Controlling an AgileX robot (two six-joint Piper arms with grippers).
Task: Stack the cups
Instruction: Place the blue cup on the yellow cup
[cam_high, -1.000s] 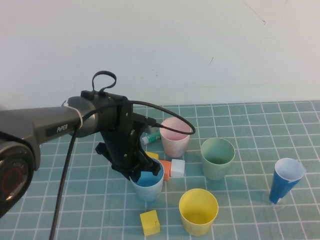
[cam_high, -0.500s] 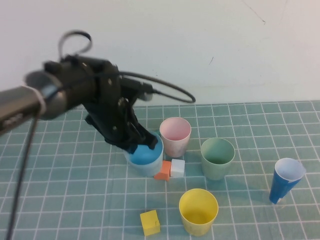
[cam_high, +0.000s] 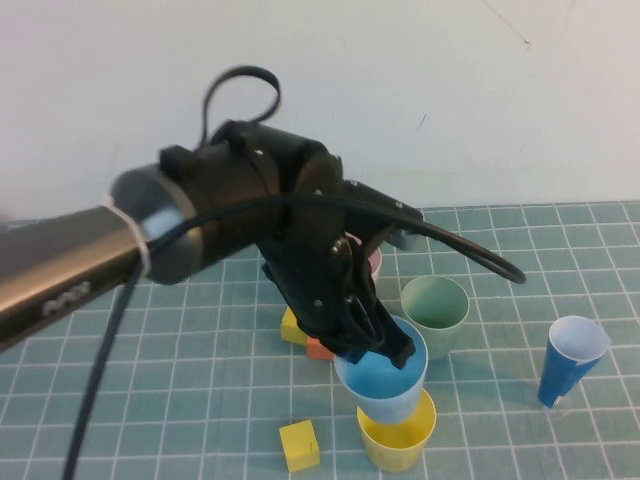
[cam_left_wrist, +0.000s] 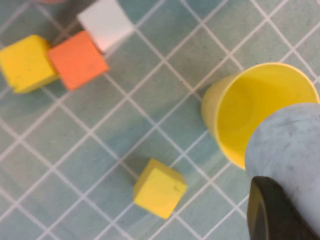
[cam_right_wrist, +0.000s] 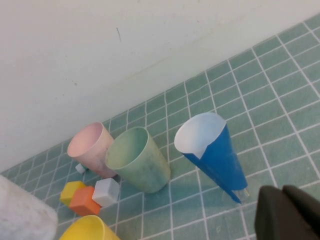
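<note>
My left gripper (cam_high: 378, 346) is shut on the rim of the light blue cup (cam_high: 385, 378). It holds that cup just above the yellow cup (cam_high: 402, 447), its base at the yellow cup's mouth. In the left wrist view one dark finger (cam_left_wrist: 272, 215) lies against the light blue cup (cam_left_wrist: 290, 145), beside the yellow cup (cam_left_wrist: 250, 107). The pale green cup (cam_high: 435, 315) stands upright behind them. The pink cup (cam_high: 375, 262) is mostly hidden by the arm but shows whole in the right wrist view (cam_right_wrist: 92, 147). My right gripper (cam_right_wrist: 290, 212) is shut and empty, raised well above the table.
A narrow dark blue cup (cam_high: 572, 360) stands at the right. One yellow block (cam_high: 300, 445) lies near the front edge. Another yellow block (cam_high: 293, 328) and an orange block (cam_high: 318, 349) sit under the left arm, with a white block (cam_right_wrist: 106, 191) next to them.
The left arm closed on the light blue cup, lifted it off the mat and carried it right and forward, over the yellow cup. The right arm stayed still.
</note>
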